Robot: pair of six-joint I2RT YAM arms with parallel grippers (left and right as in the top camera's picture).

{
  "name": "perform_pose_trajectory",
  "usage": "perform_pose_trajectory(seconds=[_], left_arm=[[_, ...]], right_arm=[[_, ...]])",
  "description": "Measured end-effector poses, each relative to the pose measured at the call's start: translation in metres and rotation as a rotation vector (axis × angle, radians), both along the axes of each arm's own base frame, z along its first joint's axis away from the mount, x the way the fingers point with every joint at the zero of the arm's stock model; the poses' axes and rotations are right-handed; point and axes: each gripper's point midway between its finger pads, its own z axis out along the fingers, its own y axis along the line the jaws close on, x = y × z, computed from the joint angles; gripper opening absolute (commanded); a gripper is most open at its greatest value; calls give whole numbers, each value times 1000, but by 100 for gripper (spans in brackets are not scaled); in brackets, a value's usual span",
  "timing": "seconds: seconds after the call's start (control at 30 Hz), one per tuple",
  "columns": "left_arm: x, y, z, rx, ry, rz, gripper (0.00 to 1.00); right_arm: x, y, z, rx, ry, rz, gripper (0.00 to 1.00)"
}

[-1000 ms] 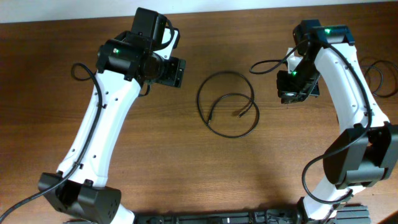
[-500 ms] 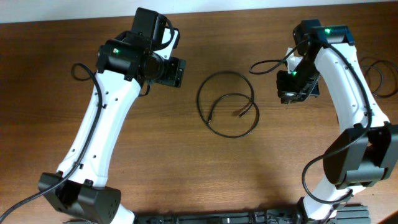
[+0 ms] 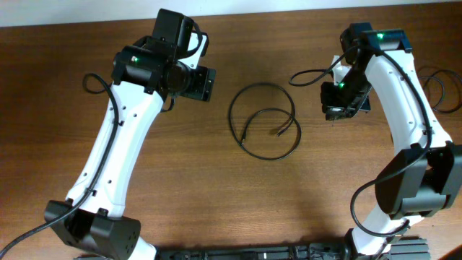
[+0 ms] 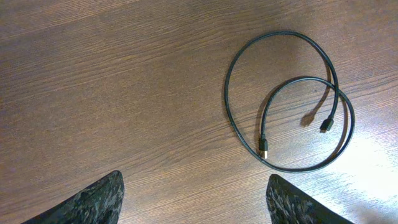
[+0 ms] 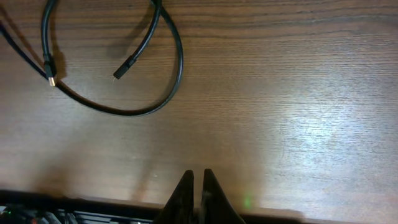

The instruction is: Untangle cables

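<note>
A thin black cable (image 3: pixel 264 121) lies coiled in two overlapping loops at the table's middle, both plug ends free inside the loops. It shows in the left wrist view (image 4: pixel 289 99) at upper right and in the right wrist view (image 5: pixel 118 62) at upper left. My left gripper (image 3: pixel 204 84) hovers left of the coil, open and empty; its fingertips (image 4: pixel 196 199) frame bare wood. My right gripper (image 3: pixel 333 112) hovers right of the coil, its fingers (image 5: pixel 198 183) shut together on nothing.
The wooden table (image 3: pixel 216 195) spreads around the coil. The arms' own dark wires (image 3: pixel 94 83) hang near the left arm and at the right edge (image 3: pixel 442 90). A dark rail runs along the front edge (image 3: pixel 289 253).
</note>
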Motion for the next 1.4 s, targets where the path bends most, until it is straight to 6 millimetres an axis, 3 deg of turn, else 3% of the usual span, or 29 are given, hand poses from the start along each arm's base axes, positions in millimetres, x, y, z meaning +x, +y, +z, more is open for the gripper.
perform_pose_trajectory(seconds=[0.2,0.33,0.47,0.5,0.57,0.6,0.67,0.7,0.73,0.77,0.8,0.83,0.87,0.9,0.93,0.97,1.0,1.07,1.1,1.13,1.17,1.2,1.3,1.37,1.4], left_arm=[[0,0,0,0,0,0,73],[0,0,0,0,0,0,73],[0,0,0,0,0,0,73],[0,0,0,0,0,0,73],[0,0,0,0,0,0,73],[0,0,0,0,0,0,73],[0,0,0,0,0,0,73],[0,0,0,0,0,0,73],[0,0,0,0,-1,0,73],[0,0,0,0,0,0,73],[0,0,0,0,0,0,73],[0,0,0,-1,-1,0,73],[0,0,0,-1,-1,0,73],[0,0,0,0,0,0,73],[0,0,0,0,0,0,73],[0,0,0,0,0,0,73],[0,0,0,0,0,0,73],[0,0,0,0,-1,0,73],[0,0,0,-1,0,0,73],[0,0,0,-1,-1,0,73],[0,0,0,0,0,0,73],[0,0,0,0,0,0,73],[0,0,0,0,0,0,73],[0,0,0,-1,0,0,73],[0,0,0,0,0,0,73]], right_arm=[[-8,22,7,134,35,-1,4],[-25,68,33,478,3,241,4],[-24,83,45,597,-66,335,4],[-24,84,46,608,-75,345,10],[-24,86,47,623,-87,360,66],[-24,86,48,628,-86,361,98],[-24,86,48,630,-89,365,98],[-24,87,48,632,-91,366,85],[-24,87,48,633,-91,368,8],[-24,87,48,634,-90,366,23],[-24,87,48,635,-94,369,62],[-24,87,48,635,-93,368,49],[-24,87,49,635,-90,364,7],[-24,87,49,635,-91,364,57],[-24,87,48,635,-92,365,22],[-25,87,48,635,-87,362,4],[-24,87,48,636,-95,368,39],[-24,87,48,635,-88,363,20],[-24,87,48,635,-92,364,35],[-24,87,48,636,-93,366,70],[-24,87,48,635,-90,365,88],[-25,87,48,636,-87,363,99],[-25,87,48,636,-88,365,99],[-25,87,48,636,-88,365,25],[-24,87,48,636,-91,367,18]])
